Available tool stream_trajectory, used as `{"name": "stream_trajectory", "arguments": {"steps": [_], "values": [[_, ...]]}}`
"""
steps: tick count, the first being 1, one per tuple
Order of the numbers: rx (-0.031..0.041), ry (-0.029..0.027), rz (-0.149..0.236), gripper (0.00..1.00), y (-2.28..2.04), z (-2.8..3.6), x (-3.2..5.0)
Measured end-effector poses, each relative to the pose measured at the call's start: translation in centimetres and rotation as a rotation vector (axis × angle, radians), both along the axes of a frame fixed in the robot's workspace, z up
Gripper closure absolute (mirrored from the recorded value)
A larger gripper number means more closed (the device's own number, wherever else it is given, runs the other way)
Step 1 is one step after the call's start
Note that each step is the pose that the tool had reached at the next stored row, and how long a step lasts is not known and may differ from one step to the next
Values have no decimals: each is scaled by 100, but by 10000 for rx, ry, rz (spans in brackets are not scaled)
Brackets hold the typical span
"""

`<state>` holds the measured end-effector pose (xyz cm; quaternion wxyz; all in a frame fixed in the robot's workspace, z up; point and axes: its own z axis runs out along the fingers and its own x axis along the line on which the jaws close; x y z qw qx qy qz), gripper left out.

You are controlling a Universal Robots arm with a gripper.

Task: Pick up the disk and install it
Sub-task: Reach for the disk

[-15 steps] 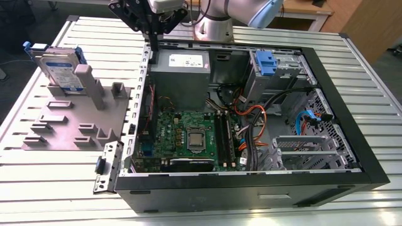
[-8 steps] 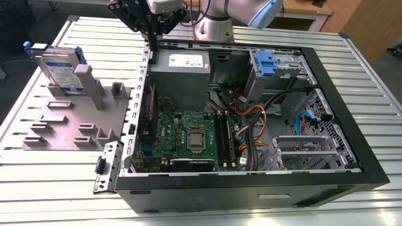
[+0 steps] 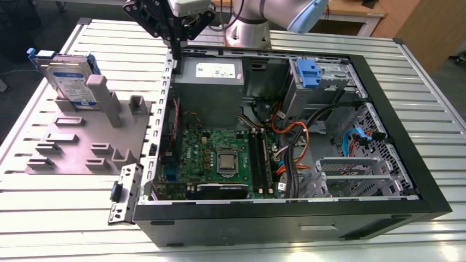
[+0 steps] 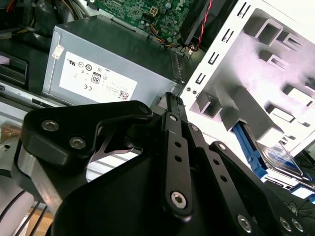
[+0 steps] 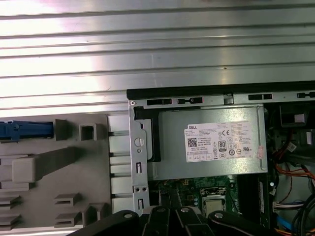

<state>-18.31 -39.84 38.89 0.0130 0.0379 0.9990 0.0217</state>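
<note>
**A:** Start with the exterior view. Where is the disk (image 3: 69,82)?

**B:** It stands on edge in a slot of the grey holder (image 3: 87,147), on the metal table (image 3: 58,229). That is to the exterior view's left of the open computer case (image 3: 291,210). It has a silver body, a white-and-blue label facing the camera, and a blue frame showing at its top corners.

**A:** And the gripper (image 3: 174,34)?

**B:** It hangs over the case's corner by the power supply (image 3: 209,82), well apart from the disk and not holding it. It is fully shut.

**A:** Second wrist view?

**B:** The black gripper (image 4: 170,105) is close up, with the power supply (image 4: 108,64) behind it. Past the holder (image 4: 256,73), part of the disk (image 4: 278,155) shows its blue label and blue frame.

**A:** First wrist view?

**B:** The gripper (image 5: 170,216) is just above the power supply (image 5: 211,147). The disk (image 5: 27,130) appears as a blue strip at the holder's (image 5: 54,172) end.
</note>
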Motion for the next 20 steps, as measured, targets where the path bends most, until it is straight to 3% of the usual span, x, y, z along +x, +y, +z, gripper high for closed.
{"name": "stream_trajectory", "arguments": {"steps": [4, 6, 20], "values": [[1, 0, 0, 89, 0, -3, -5], [0, 25, 0, 89, 0, -47, -57], [0, 35, 0, 89, 0, -61, -74]]}}
